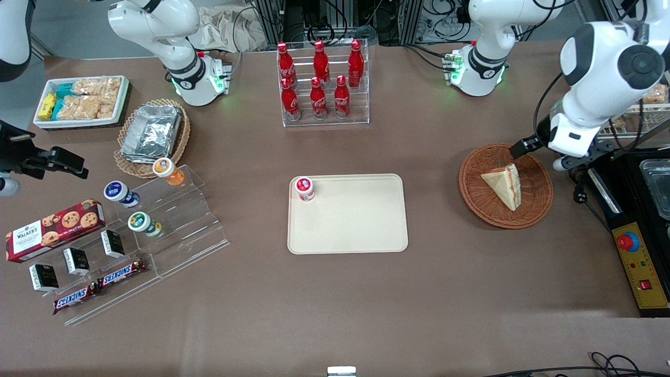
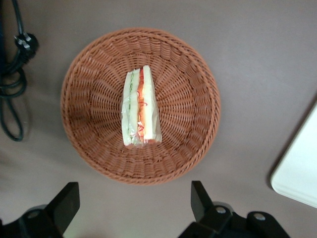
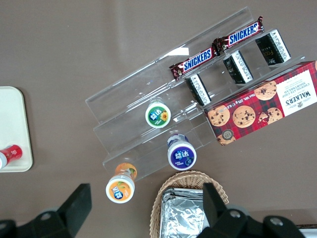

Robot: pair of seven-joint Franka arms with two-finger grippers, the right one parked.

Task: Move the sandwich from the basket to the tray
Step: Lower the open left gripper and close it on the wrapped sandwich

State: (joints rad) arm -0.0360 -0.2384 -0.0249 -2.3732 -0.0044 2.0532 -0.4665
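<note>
One sandwich (image 2: pixel 140 107) in basket (image 2: pixel 198 124), long axis twelve-to-six, at twelve o'clock from hand (image 2: pixel 133 208); hovering above, spread open, empty; tray (image 1: pixel 347 230) awaiting.

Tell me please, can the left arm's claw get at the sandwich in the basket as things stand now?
Probably yes. The claw hangs open above the basket, near its rim, and the sandwich lies alone in it with nothing on top or crowding it.

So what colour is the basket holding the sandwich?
Reddish-brown woven wicker basket, clearest in the left wrist view, where the open gripper hovers above it.
</note>
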